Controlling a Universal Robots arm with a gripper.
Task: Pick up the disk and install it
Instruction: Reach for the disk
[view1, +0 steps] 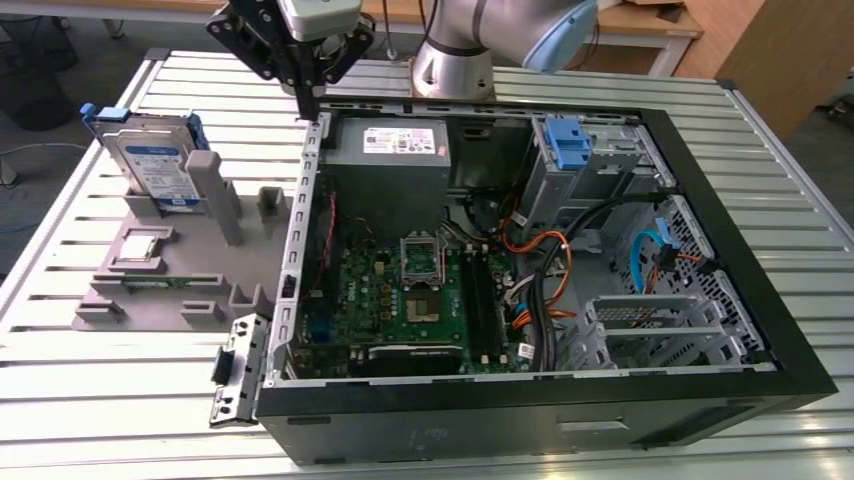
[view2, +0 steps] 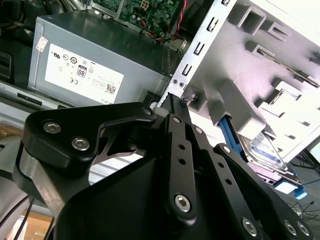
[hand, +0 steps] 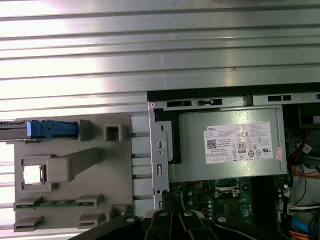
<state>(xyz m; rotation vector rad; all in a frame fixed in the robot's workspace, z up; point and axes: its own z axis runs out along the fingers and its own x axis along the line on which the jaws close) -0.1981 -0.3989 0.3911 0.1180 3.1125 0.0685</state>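
The disk (view1: 151, 165) stands upright on its edge in a grey holder (view1: 167, 285) at the exterior view's left, beside the open computer case. It is silver with a white-and-blue label and a blue carrier frame. In the first wrist view the disk (hand: 50, 129) shows from above as a blue strip, and in the second wrist view the disk (view2: 260, 147) sits behind a grey post. My gripper (view1: 310, 105) hangs above the case's rear left corner, to the right of the disk and apart from it. Both wrist views show the gripper (view2: 173, 100) (hand: 170, 196) shut, with nothing held.
The open black computer case (view1: 747, 250) fills the exterior view's middle and right, with its motherboard (view1: 400, 290), a grey power supply (view1: 400, 150), cables and metal drive cages. A blue bracket (view1: 567, 145) sits in a bay at the back. The slatted metal table (view1: 80, 400) lies underneath.
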